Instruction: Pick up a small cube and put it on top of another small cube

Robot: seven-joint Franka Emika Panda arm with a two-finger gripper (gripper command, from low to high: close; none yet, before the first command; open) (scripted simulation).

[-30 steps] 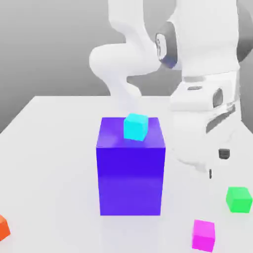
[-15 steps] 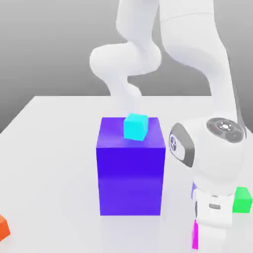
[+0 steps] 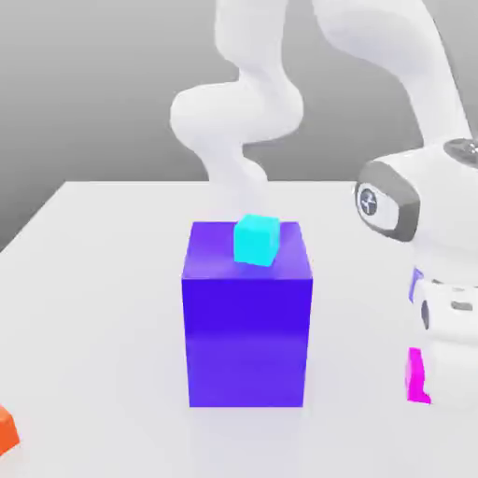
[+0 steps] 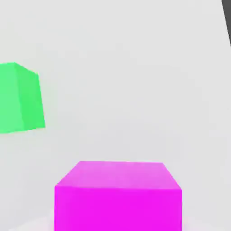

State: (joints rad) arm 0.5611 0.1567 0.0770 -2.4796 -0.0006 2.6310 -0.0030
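White tabletop [image 3: 103, 280], hand fingers closed together around small magenta cube [image 4: 118, 196], green cube [image 4: 20, 98] nearby

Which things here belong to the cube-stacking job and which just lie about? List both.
Job: small plain magenta cube, small green cube, the shut tool.
Lying about: big blue-purple block, small cyan cube, orange cube, white table.

A large block [image 3: 247, 327] stands mid-worktop [image 3: 93, 280] with a little cube [image 3: 257, 239] on its top near the back edge, the small cube [image 3: 414, 375] sits low at the exterior view's right beside the arm's hand, and another cube [image 3: 6, 428] lies at the front left corner.
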